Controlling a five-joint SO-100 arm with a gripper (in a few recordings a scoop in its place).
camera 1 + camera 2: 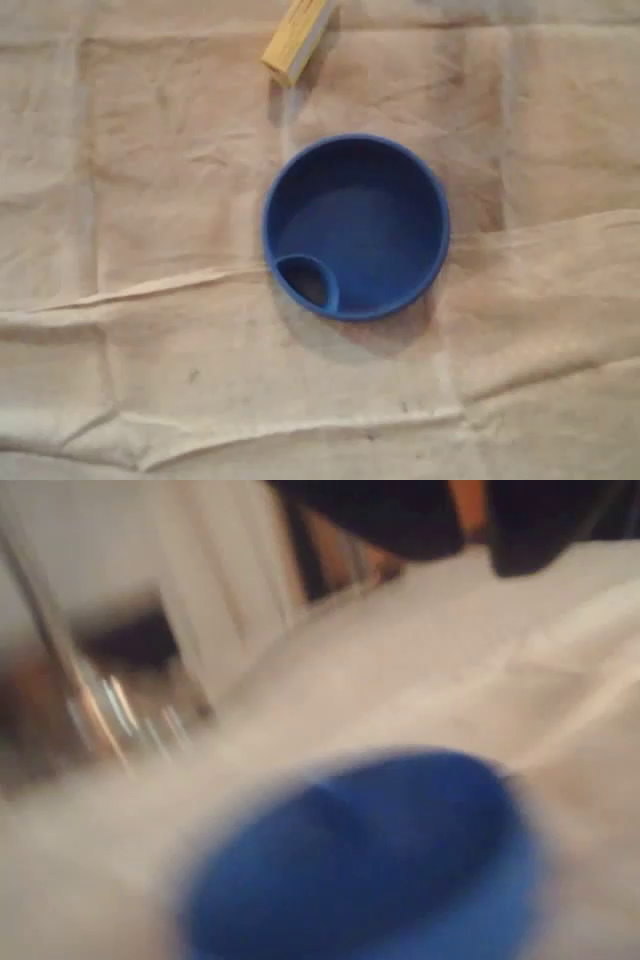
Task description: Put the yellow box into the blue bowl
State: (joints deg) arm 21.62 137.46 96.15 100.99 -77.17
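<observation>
Yellow box (pixel 297 38): where is it?
— In the overhead view it lies above the blue bowl (pixel 360 225) and a little to the bowl's left, apart from it. It sits at the picture's top edge, which cuts part of it off. It is turned on a slant, and one long side is paler than its yellow top. It rests on the cloth, outside the bowl.

And the bowl itself?
— Round, deep blue, upright near the middle of the overhead view, on a creased cream cloth (pixel 150 200) that covers the worktop. A small teardrop pocket (pixel 310 283) sits inside the bowl's rim at its lower left.

What does the wrist view give?
— A heavy blur. The bowl (pixel 360 860) fills the lower middle. Above the bowl, at the top edge, the gripper (pixel 475 560) shows as two dark shapes with a patch of orange between them.

How do the jaws stand?
— I cannot tell; the blur hides how far open they are.

Anything else?
— Beyond the bowl, to its left, pale upright streaks (pixel 230 570) and shiny glints, too blurred to name.
</observation>
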